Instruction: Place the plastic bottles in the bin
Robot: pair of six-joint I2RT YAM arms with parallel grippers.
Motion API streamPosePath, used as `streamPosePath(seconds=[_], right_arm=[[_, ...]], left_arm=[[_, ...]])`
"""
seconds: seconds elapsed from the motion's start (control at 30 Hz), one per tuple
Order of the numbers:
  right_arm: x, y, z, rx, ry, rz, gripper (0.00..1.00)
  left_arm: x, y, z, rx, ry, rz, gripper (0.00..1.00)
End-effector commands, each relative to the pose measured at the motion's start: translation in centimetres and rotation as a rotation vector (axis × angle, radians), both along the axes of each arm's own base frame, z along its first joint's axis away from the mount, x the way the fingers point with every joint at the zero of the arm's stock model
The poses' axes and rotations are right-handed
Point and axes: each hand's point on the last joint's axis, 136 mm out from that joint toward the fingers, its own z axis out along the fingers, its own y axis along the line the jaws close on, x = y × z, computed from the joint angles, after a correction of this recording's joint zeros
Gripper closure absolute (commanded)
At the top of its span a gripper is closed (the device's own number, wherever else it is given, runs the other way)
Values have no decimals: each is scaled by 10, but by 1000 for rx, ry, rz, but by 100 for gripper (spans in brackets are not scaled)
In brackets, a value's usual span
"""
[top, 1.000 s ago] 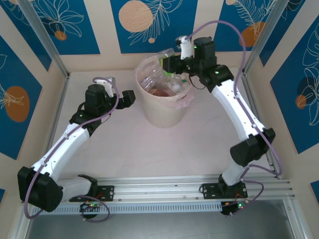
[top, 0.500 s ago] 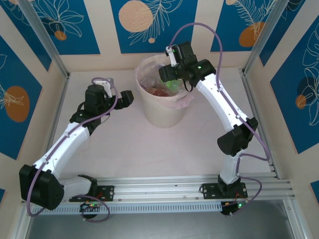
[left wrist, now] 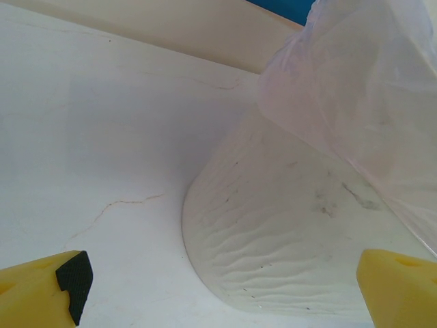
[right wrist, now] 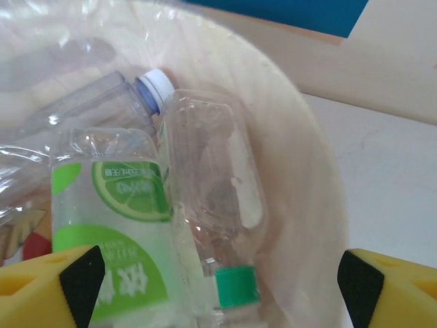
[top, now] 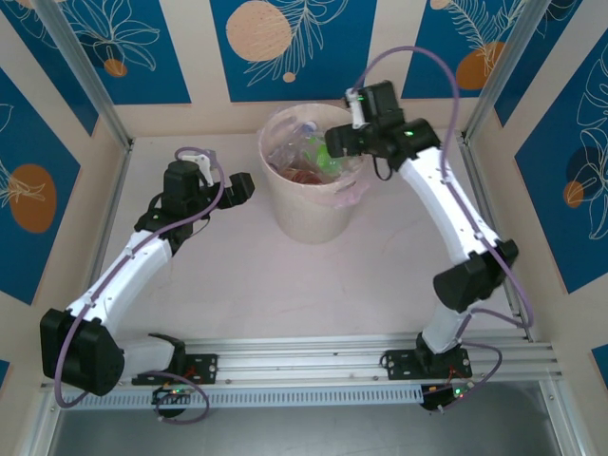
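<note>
Beige bin, top view: upright on the table, far centre, between the two arms; clear liner draped over its rim.
Plastic bottles, top view: piled inside the bin; clear, green and red patches show, count unclear.
Left gripper, top view: well above the table, just left of the bin wall, pointing at it; contact can't be judged.
Right gripper, top view: over the right side of the bin mouth, above the pile.
Left gripper, left wrist view: yellow fingers sit at the two bottom corners, spread wide, nothing between them.
Bin, left wrist view: ribbed wall straight ahead, base on the table; liner hangs down at upper right.
Right gripper, right wrist view: fingers spread wide at the bottom corners, holding nothing.
Plastic bottles, right wrist view: green-label bottle lies below the gripper, inside the bin; crushed clear bottle with a green cap touches its right side; white-capped bottle lies behind them.
Table, right wrist view: bare patch beyond the bin rim at right.
</note>
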Motion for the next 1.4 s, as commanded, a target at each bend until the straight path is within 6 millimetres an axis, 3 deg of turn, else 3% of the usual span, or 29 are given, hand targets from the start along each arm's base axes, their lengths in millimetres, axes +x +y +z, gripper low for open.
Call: streamPosePath(seconds=[0.0, 0.1, 0.17, 0.3, 0.37, 0.43, 0.6, 0.73, 0.8, 1.0, 1.07, 1.37], right_arm=[[-26, 7, 68, 311, -123, 125, 8], [-27, -26, 82, 420, -187, 54, 6], [-20, -59, 75, 456, -214, -63, 6], [3, -126, 19, 453, -153, -339, 5], [14, -142, -13, 440, -83, -398, 5], [25, -146, -41, 440, 1, -409, 5], [53, -147, -102, 434, 181, -453, 4], [75, -135, -149, 425, 316, -441, 4], [86, -118, -171, 442, 400, -381, 3], [111, -52, -205, 424, 493, -147, 0], [116, -39, -215, 380, 510, -126, 0], [130, -27, -278, 196, 623, -233, 0]], left_arm=[[1, 6, -4, -12, 25, 22, 0], [3, 7, -7, -23, 35, 34, 0], [4, 7, -11, -30, 46, 39, 0], [6, 8, -15, -40, 63, 51, 0], [7, 8, -15, -46, 64, 55, 0], [7, 9, -14, -48, 64, 58, 0], [6, 13, -14, -49, 66, 74, 0], [6, 14, -17, -53, 74, 78, 0], [7, 14, -16, -57, 74, 76, 0], [7, 18, -18, -56, 83, 86, 0], [6, 19, -17, -58, 83, 88, 0], [6, 22, -22, -54, 94, 97, 0]])
